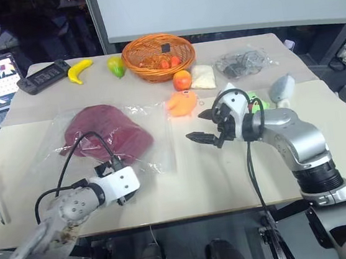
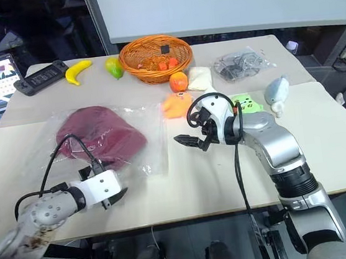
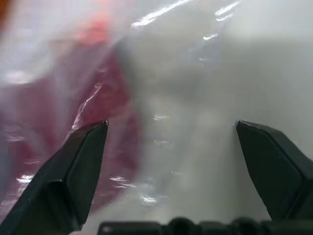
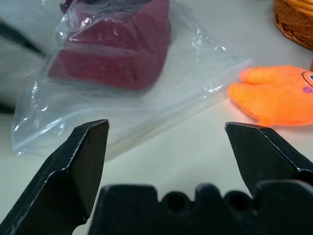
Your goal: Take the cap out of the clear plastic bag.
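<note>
Head views, task things: the cap (image 1: 105, 136) lies flat inside the clear plastic bag (image 1: 153, 145), on the near-left part of the tabletop (image 1: 204, 182); the bag's loose clear margin spreads toward the robot's right, past the cap.
Head views, left end effector (image 1: 122, 191): low at the bag's near edge, close to the tabletop, pointing mostly right and well down; both fingers spread, holding nothing.
Head views, right end effector (image 1: 207, 127): raised above the tabletop just right of the bag's margin, aimed left toward it; fingers spread, empty, with the orange plush (image 1: 181, 103) just behind.
Left wrist view, step advice: black fingers (image 3: 73, 166) stand wide, with crinkled film and the maroon fabric just ahead. As I judge it, the step is to catch plastic alone at the edge, so close on a single layer of film, not on fabric.
Right wrist view, step advice: fingers (image 4: 78, 161) wide, facing the bag's corner and the cap beyond. Its best course seems to be to find the bag's mouth, which I cannot locate here, while the left pins the bag.
Risk: thin film may slip or the whole bag may slide.
</note>
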